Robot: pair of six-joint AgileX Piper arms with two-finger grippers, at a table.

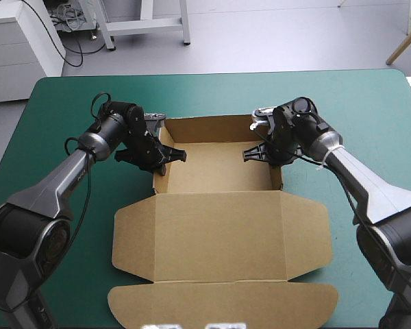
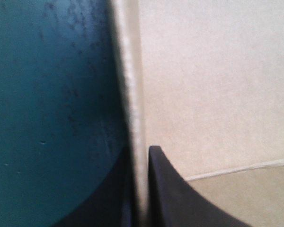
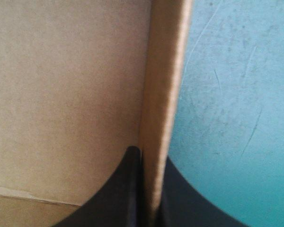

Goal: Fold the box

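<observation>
The brown box (image 1: pixel 219 205) lies in the middle of the table as an open tray with its lid flat toward the near edge. My left gripper (image 1: pixel 166 156) pinches the tray's left wall, one black finger inside and one outside. In the left wrist view that wall (image 2: pixel 135 94) runs edge-on between the all but shut fingers (image 2: pixel 168 189). My right gripper (image 1: pixel 268 152) pinches the right wall the same way. The right wrist view shows that wall (image 3: pixel 163 94) standing upright between its fingers (image 3: pixel 125 189), with the tray's inside on one side.
The teal-green cover (image 1: pixel 68 226) shows all around the box. The flat lid (image 1: pixel 222 288) reaches close to the table's near edge. A white cabinet (image 1: pixel 20 48) stands beyond the far left corner.
</observation>
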